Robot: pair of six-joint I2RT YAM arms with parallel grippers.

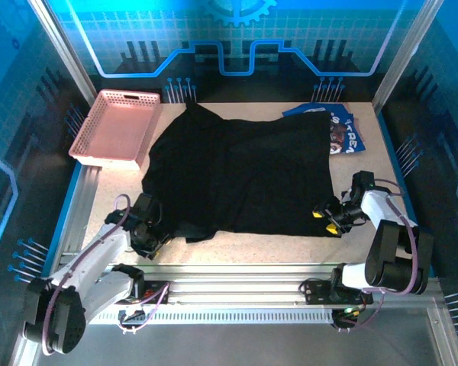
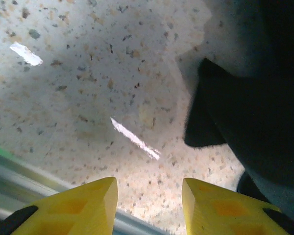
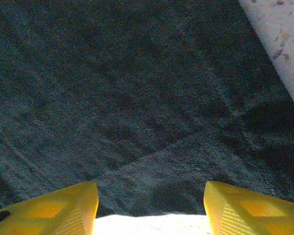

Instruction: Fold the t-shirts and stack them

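Observation:
The black t-shirt [image 1: 237, 171] lies spread flat over the middle of the table. The blue t-shirt [image 1: 345, 131] with white lettering sticks out from under its back right corner. My left gripper [image 1: 149, 235] sits low at the black shirt's front left corner. In the left wrist view this gripper [image 2: 149, 205] is open over bare tabletop, with a black cloth corner [image 2: 245, 112] just ahead to the right. My right gripper [image 1: 328, 217] is at the front right corner. Here that gripper [image 3: 151, 208] is open, its yellow fingers [image 3: 63, 208] astride the black shirt's hem [image 3: 152, 196].
A pink lattice basket [image 1: 116, 126] stands at the back left, next to the black shirt's sleeve. The speckled tabletop [image 2: 88, 88] shows along the front, ending at a metal rail [image 1: 237, 286]. Blue enclosure walls stand on the other three sides.

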